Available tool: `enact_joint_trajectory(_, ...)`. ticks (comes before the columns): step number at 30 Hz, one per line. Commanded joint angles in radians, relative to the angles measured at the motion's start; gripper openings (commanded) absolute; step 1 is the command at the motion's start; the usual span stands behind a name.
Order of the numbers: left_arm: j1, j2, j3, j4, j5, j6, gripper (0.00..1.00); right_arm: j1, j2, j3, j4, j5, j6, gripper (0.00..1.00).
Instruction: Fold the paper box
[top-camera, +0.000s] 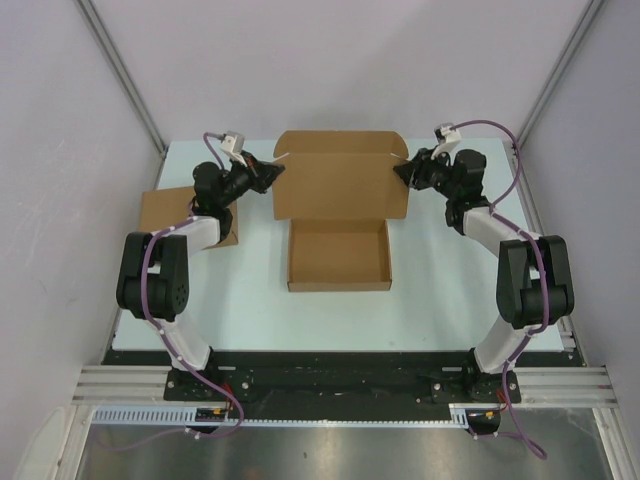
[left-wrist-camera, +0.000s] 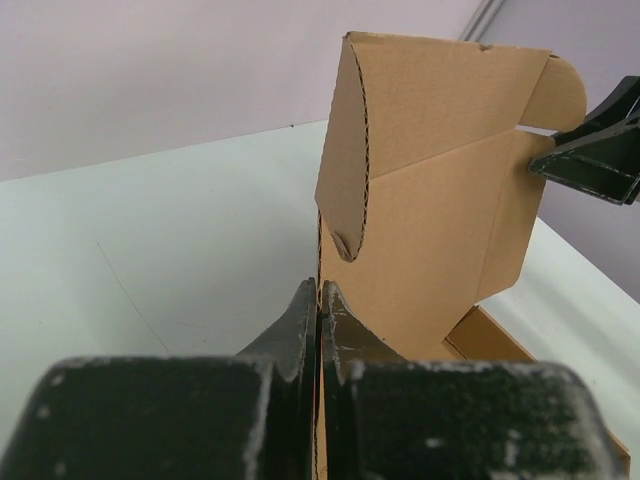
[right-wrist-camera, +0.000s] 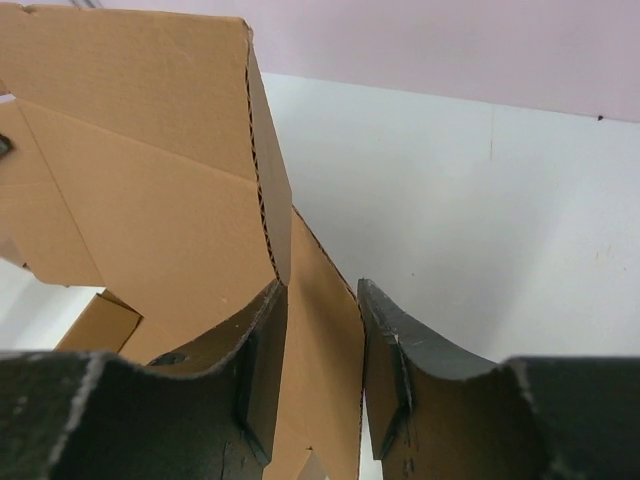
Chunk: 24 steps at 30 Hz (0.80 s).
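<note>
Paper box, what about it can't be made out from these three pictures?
- Left wrist view: the left fingers hide the lower edge of the paper box.
- Right wrist view: raised lid and right fingers hide most of its tray.
- Top view: the left arm covers part of the other cardboard piece.

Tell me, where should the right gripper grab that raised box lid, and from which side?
The side flap on the box's lid, from the right. The lid stands raised, so that thin flap faces the right gripper, opposite the left gripper's pinch.
</note>
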Motion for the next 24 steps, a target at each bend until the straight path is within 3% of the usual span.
enact_joint_trajectory(1, -0.005, -0.031, 0.011, 0.016, 0.016, 0.025, 0.0, 0.006, 0.007, 0.045, 0.08, -0.014, 0.031, 0.39)
enact_joint_trajectory(4, -0.005, -0.031, 0.011, 0.014, 0.016, 0.025, 0.0, 0.007, 0.004, 0.048, 0.079, -0.014, 0.032, 0.35)
enact_joint_trajectory(11, -0.006, -0.031, 0.009, 0.013, 0.014, 0.025, 0.0, 0.015, -0.001, 0.049, 0.073, -0.019, 0.029, 0.12)
enact_joint_trajectory(14, -0.013, -0.04, 0.005, 0.002, -0.003, 0.026, 0.0, 0.038, -0.021, 0.049, 0.027, 0.007, 0.003, 0.06)
enact_joint_trajectory(24, -0.091, -0.192, -0.076, -0.082, -0.154, 0.101, 0.0, 0.185, -0.141, -0.006, -0.105, 0.346, -0.112, 0.0)
